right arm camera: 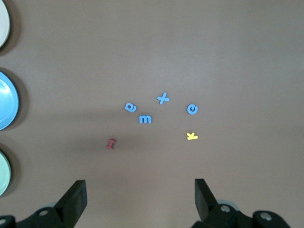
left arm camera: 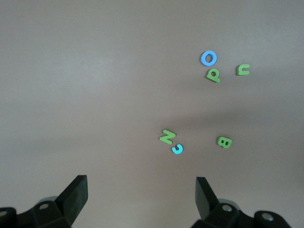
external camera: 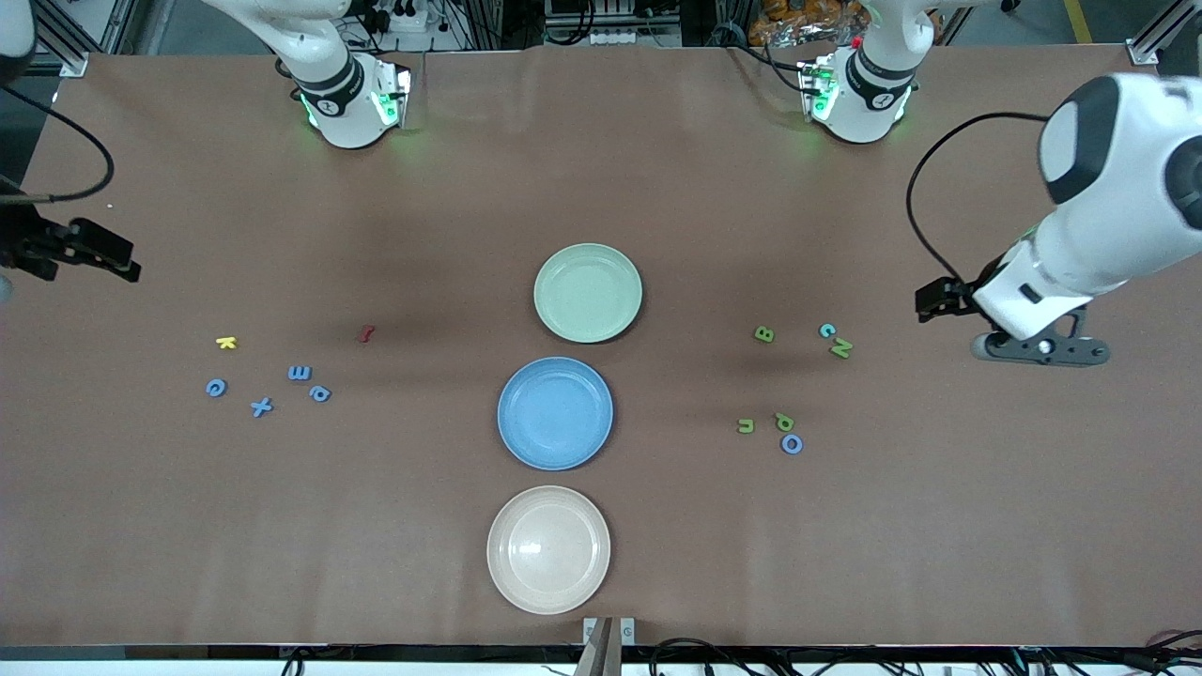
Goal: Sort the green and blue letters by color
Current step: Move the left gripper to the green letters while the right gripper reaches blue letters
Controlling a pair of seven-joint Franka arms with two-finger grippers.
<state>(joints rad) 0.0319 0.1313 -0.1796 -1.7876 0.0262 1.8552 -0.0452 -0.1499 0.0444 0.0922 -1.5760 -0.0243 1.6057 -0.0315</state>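
Several blue letters point(external camera: 299, 373) point(right arm camera: 145, 118) lie scattered toward the right arm's end of the table. Toward the left arm's end lie several green letters, among them a B point(external camera: 764, 333) point(left arm camera: 224, 141), an N point(external camera: 840, 348) point(left arm camera: 166, 137), a u point(external camera: 746, 425) and a P point(external camera: 784, 422). With them are a teal C point(external camera: 826, 330) point(left arm camera: 177, 149) and a blue O point(external camera: 792, 443) point(left arm camera: 208, 58). My left gripper point(external camera: 928, 302) point(left arm camera: 141, 183) hangs open and empty beside the green group. My right gripper point(external camera: 127, 269) point(right arm camera: 140, 186) is open and empty too, up beside the blue group.
Three plates stand in a row down the middle: a green plate point(external camera: 588, 292), a blue plate point(external camera: 555, 413) nearer the front camera, and a beige plate point(external camera: 548, 549) nearest. A yellow K point(external camera: 225, 343) point(right arm camera: 192, 136) and a dark red letter point(external camera: 366, 333) point(right arm camera: 110, 143) lie by the blue letters.
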